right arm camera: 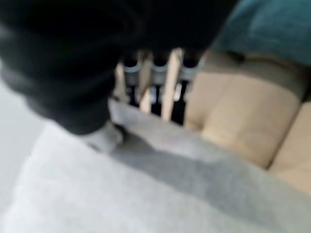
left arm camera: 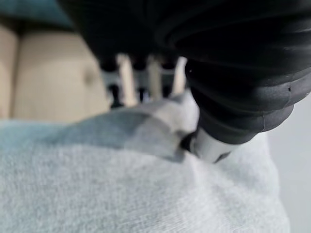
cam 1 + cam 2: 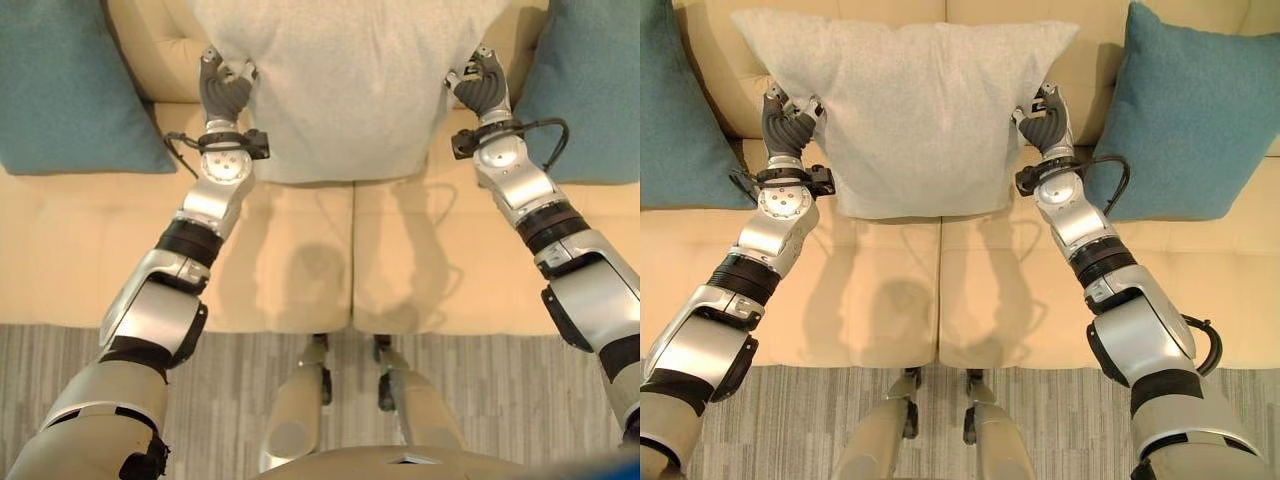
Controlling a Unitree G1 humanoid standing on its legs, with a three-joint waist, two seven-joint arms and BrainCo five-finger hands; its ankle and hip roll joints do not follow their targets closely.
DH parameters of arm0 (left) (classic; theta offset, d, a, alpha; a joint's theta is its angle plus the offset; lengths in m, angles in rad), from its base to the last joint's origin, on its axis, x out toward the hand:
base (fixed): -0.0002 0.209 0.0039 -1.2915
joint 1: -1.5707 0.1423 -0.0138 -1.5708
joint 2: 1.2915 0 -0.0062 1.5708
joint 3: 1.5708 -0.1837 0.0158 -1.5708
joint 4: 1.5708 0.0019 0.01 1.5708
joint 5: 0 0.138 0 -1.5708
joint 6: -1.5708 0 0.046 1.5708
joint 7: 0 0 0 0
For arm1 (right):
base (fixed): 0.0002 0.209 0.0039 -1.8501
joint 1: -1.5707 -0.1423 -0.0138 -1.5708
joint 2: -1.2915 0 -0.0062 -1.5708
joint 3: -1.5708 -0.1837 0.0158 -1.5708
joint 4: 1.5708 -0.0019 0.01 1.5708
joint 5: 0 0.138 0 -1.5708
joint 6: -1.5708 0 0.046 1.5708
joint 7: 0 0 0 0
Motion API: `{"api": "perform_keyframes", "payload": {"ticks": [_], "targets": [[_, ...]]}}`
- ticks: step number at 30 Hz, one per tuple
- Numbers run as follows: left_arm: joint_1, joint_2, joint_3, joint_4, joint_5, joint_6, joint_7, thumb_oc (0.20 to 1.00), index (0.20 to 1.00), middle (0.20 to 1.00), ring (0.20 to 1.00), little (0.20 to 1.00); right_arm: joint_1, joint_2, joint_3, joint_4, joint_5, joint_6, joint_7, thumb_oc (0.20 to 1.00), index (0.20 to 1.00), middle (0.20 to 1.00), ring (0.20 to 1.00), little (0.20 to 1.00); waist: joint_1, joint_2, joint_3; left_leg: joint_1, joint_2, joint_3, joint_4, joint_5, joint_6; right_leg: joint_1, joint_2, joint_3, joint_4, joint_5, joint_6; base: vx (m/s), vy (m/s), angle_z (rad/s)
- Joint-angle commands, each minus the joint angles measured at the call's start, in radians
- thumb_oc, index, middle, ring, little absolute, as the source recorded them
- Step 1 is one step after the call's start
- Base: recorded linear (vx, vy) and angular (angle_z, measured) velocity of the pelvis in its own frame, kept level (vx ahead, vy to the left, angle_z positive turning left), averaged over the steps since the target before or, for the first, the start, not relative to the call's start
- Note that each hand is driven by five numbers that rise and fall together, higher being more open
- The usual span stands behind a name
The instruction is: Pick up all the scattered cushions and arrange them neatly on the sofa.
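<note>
A light grey cushion (image 3: 910, 110) stands upright against the backrest in the middle of the cream sofa (image 3: 890, 290). My left hand (image 3: 787, 125) is shut on the cushion's left edge and my right hand (image 3: 1045, 125) is shut on its right edge. In the left wrist view the thumb presses a fold of the grey cushion (image 2: 146, 184) against the fingers (image 2: 150, 80); the right wrist view shows the same pinch on the grey cushion (image 1: 146, 189). A teal cushion (image 3: 1185, 110) leans at the sofa's right end, another teal cushion (image 3: 70, 85) at the left end.
The sofa's seat cushions (image 3: 300, 260) in front of the grey cushion are bare. A grey striped rug (image 3: 1060, 420) lies before the sofa's front edge.
</note>
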Motion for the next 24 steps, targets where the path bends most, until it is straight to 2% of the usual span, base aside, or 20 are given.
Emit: {"api": "perform_keyframes", "payload": {"ticks": [1, 6, 7, 8, 9, 18, 22, 24], "targets": [[-0.204, -0.009, -0.05, -0.025, -0.009, -0.119, -0.02, 0.2, 0.2, 0.2, 0.2, 0.2, -0.149, 0.058, 0.019, -0.031, -0.005, -0.095, 0.008, 0.2, 0.2, 0.2, 0.2, 0.2, 0.025, -0.051, -0.051, -0.029, -0.02, 0.001, -0.037, -0.03, -0.07, -0.044, -0.079, -0.004, -0.108, 0.083, 0.113, -0.02, -0.01, 0.21], [-0.216, -0.031, -0.06, 0.044, -0.025, -0.112, -0.034, 0.2, 0.2, 0.2, 0.2, 0.2, -0.175, 0.064, 0.04, 0.005, -0.015, -0.089, 0.014, 0.2, 0.2, 0.2, 0.2, 0.2, 0.024, -0.058, -0.041, -0.064, -0.021, -0.006, -0.034, -0.022, -0.073, -0.077, -0.077, -0.008, -0.109, 0.09, 0.113, -0.01, -0.005, 0.07], [-0.235, -0.036, -0.075, 0.097, -0.023, -0.098, -0.039, 0.545, 0.545, 0.545, 0.545, 0.545, -0.191, 0.066, 0.05, 0.039, -0.013, -0.085, 0.015, 0.294, 0.294, 0.294, 0.294, 0.294, 0.022, -0.06, -0.034, -0.079, -0.019, -0.008, -0.032, -0.018, -0.075, -0.09, -0.078, -0.008, -0.11, 0.093, 0.111, -0.04, -0.016, 0.0], [-0.251, -0.034, -0.083, 0.134, -0.023, -0.09, -0.043, 1.0, 1.0, 1.0, 1.0, 1.0, -0.201, 0.067, 0.05, 0.062, -0.003, -0.085, 0.018, 0.749, 0.749, 0.749, 0.749, 0.749, 0.021, -0.061, -0.031, -0.089, -0.021, -0.009, -0.03, -0.016, -0.075, -0.1, -0.079, -0.009, -0.11, 0.097, 0.111, -0.03, 0.001, 0.07], [-0.287, -0.022, -0.102, 0.202, -0.013, -0.074, -0.056, 1.0, 1.0, 1.0, 1.0, 1.0, -0.23, 0.06, 0.071, 0.109, -0.005, -0.079, 0.027, 1.0, 1.0, 1.0, 1.0, 1.0, 0.018, -0.059, -0.025, -0.096, -0.02, -0.01, -0.03, -0.016, -0.077, -0.109, -0.077, -0.01, -0.11, 0.099, 0.111, -0.02, 0.01, 0.04], [-0.402, 0.07, -0.156, 0.289, -0.024, -0.069, -0.083, 1.0, 1.0, 1.0, 1.0, 1.0, -0.291, -0.011, 0.084, 0.221, 0.046, -0.072, 0.031, 1.0, 1.0, 1.0, 1.0, 1.0, 0.011, -0.047, -0.023, -0.09, -0.023, -0.012, -0.045, -0.008, -0.081, -0.117, -0.079, -0.009, -0.11, 0.103, 0.114, 0.0, 0.009, 0.05], [-0.451, 0.101, -0.178, 0.317, -0.043, -0.06, -0.099, 1.0, 1.0, 1.0, 1.0, 1.0, -0.319, -0.064, 0.1, 0.261, 0.067, -0.061, 0.042, 1.0, 1.0, 1.0, 1.0, 1.0, 0.008, -0.041, -0.024, -0.064, -0.025, -0.01, -0.065, -0.001, -0.083, -0.101, -0.082, -0.014, -0.11, 0.105, 0.117, 0.0, 0.004, 0.09], [-0.445, 0.137, -0.169, 0.295, -0.062, -0.061, -0.109, 1.0, 1.0, 1.0, 1.0, 1.0, -0.311, -0.118, 0.097, 0.253, 0.084, -0.055, 0.048, 1.0, 1.0, 1.0, 1.0, 1.0, 0.01, -0.037, -0.022, -0.033, -0.024, -0.009, -0.068, -0.01, -0.084, -0.073, -0.081, -0.016, -0.11, 0.099, 0.117, -0.01, 0.008, -0.05]]}}
